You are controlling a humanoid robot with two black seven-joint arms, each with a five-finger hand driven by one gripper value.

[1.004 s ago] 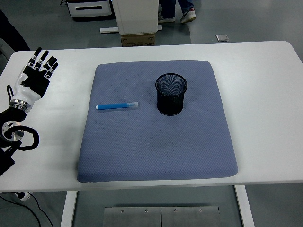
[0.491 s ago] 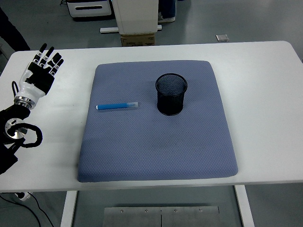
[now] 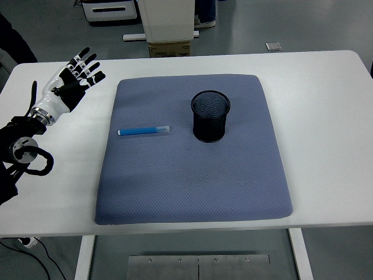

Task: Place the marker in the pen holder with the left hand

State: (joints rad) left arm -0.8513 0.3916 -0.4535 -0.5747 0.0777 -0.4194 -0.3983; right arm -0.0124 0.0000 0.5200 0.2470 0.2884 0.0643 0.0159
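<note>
A blue marker (image 3: 144,131) with a clear cap lies flat on the left half of a blue-grey mat (image 3: 192,175). To its right on the mat stands a black mesh pen holder (image 3: 210,116), upright and with nothing showing inside. My left hand (image 3: 74,79) hovers over the white table beyond the mat's left edge, up and to the left of the marker. Its fingers are spread and hold nothing. The right arm is out of view.
The mat covers the middle of the white table (image 3: 326,99). Past the far edge stand a cardboard box (image 3: 170,49) and a white cabinet (image 3: 166,18). A dark sleeve (image 3: 14,41) shows at the top left.
My left hand has swung to the right and slightly up, towards the mat's left edge, fingers still spread. The marker and the pen holder have not moved.
</note>
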